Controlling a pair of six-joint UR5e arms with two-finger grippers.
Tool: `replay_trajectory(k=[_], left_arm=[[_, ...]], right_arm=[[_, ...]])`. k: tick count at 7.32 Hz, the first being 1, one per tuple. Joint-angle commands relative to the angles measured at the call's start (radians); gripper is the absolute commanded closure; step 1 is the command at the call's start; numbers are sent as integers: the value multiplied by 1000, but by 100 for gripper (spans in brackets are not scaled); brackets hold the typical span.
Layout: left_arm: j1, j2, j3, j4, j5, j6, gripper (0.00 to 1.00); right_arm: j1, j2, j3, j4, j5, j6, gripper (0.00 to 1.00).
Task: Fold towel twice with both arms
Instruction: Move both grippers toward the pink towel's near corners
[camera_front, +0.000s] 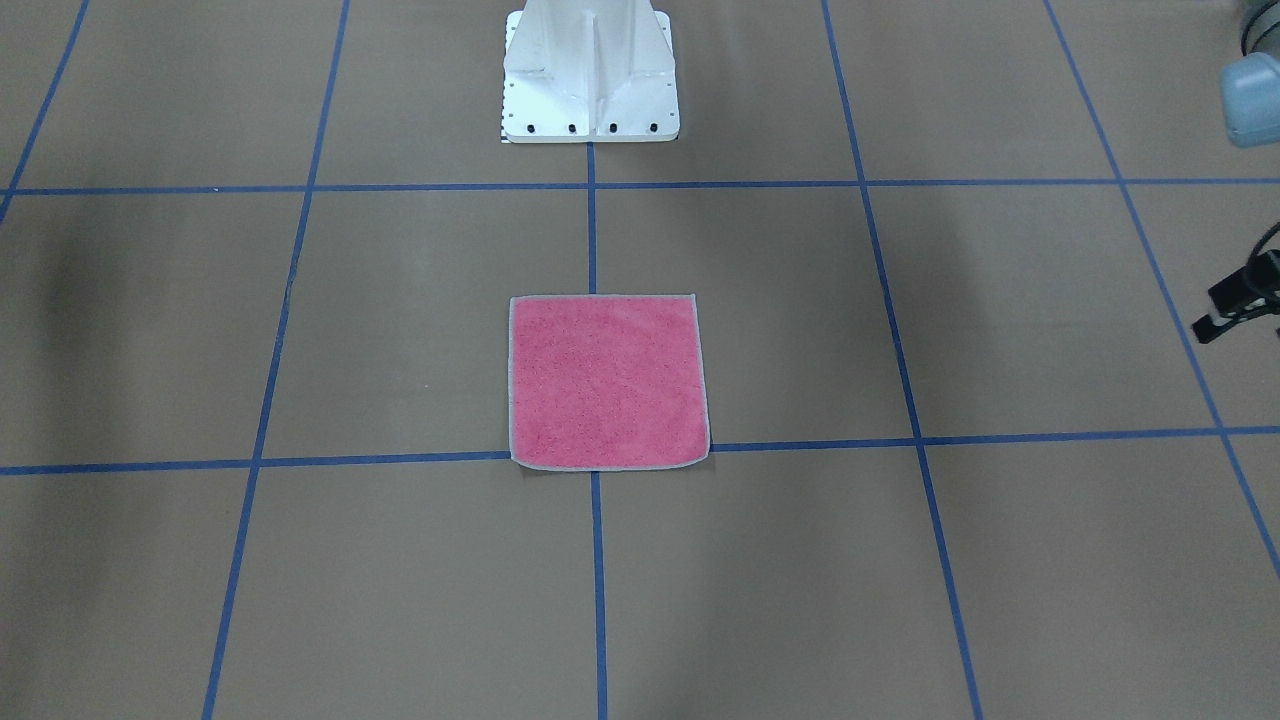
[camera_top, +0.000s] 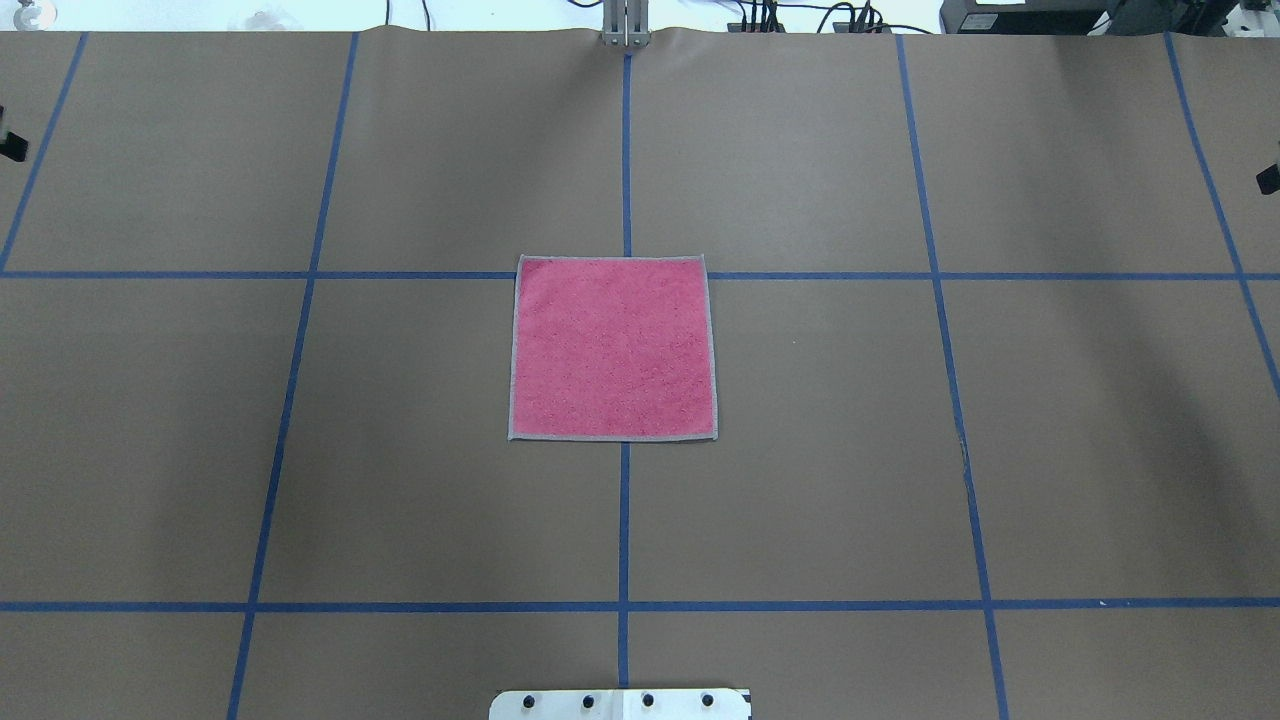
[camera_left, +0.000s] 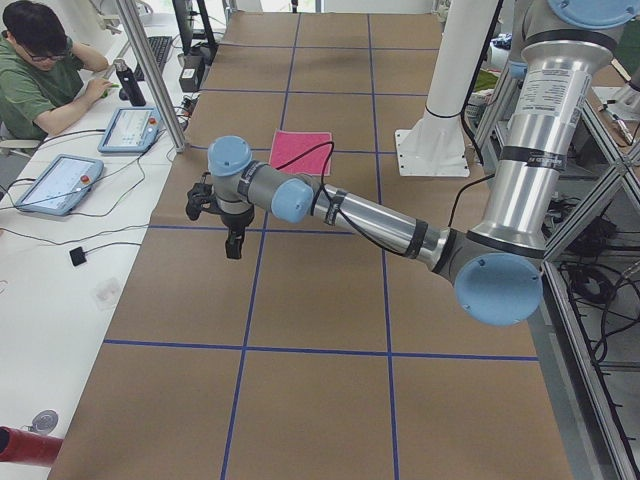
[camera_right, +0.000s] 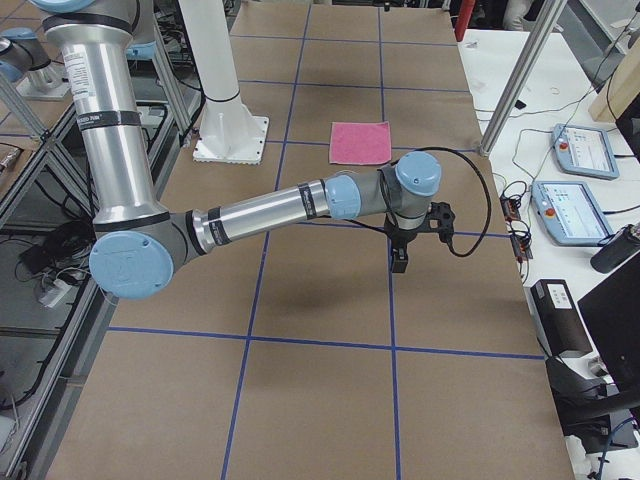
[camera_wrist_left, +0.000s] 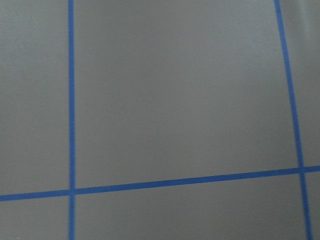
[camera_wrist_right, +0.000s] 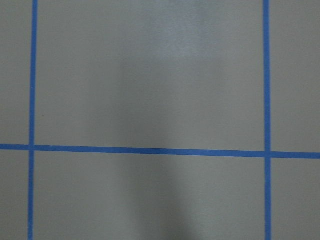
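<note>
The towel (camera_top: 613, 348) lies flat and unfolded at the table's middle, pink face up, with its pale grey border showing all round; it also shows as the towel (camera_front: 607, 382), the towel (camera_left: 301, 150) and the towel (camera_right: 361, 142). The left arm (camera_left: 370, 218) reaches out over the table far to the towel's side, and its left gripper (camera_left: 232, 245) points down above bare paper. The right arm (camera_right: 270, 210) mirrors it on the other side, its right gripper (camera_right: 400, 262) pointing down too. Neither gripper touches the towel. I cannot tell whether either one is open or shut.
Brown paper with a grid of blue tape lines (camera_top: 625, 150) covers the table. The white pedestal base (camera_front: 590, 75) stands behind the towel. A seated person (camera_left: 40, 70) and tablets (camera_left: 55, 185) are at a side bench; more tablets (camera_right: 565, 210) lie on the other side.
</note>
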Motion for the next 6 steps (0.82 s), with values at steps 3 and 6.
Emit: replay_trajectory(k=[3,6], left_arm=[[343,-84,7,-393,78,-737,0],[474,-147,-7,-441,192,-1018,0]], right_arm=[[-171,97,1,276,23,512,2],[-381,93,-24,735,-113,1117,1]])
